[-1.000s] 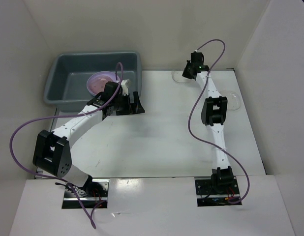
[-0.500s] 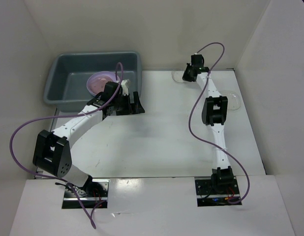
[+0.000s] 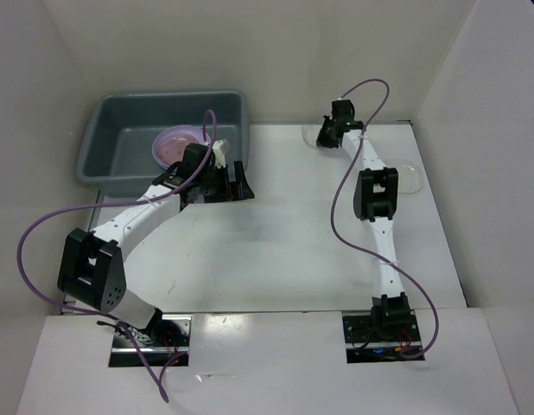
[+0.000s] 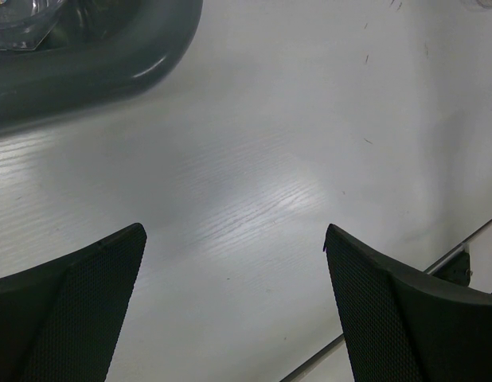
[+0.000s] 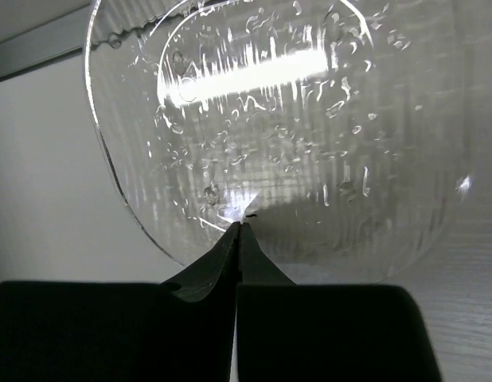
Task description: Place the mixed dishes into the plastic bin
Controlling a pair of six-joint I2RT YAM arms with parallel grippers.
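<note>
The dark gray plastic bin (image 3: 111, 147) stands at the back left with a pink plate (image 3: 174, 145) inside. My left gripper (image 3: 224, 183) is open and empty over the bare table beside the bin's right front corner; the left wrist view shows its wide-apart jaws (image 4: 234, 235) and the bin's rim (image 4: 95, 68). My right gripper (image 3: 327, 130) is shut, its tips (image 5: 240, 224) over a clear shallow bowl (image 5: 294, 119) lying at the back of the table (image 3: 312, 134). Nothing shows between the fingers. A second clear bowl (image 3: 410, 175) lies by the right wall.
White walls close in the table at the back, left and right. The bin's flared rim is right next to my left gripper. A clear ribbed item (image 4: 23, 16) shows inside the bin. The table's metal edge strip (image 4: 461, 255) runs near the left gripper.
My right gripper has moved a little to the left along the back of the table, toward the clear bowl. The left arm has not moved.
</note>
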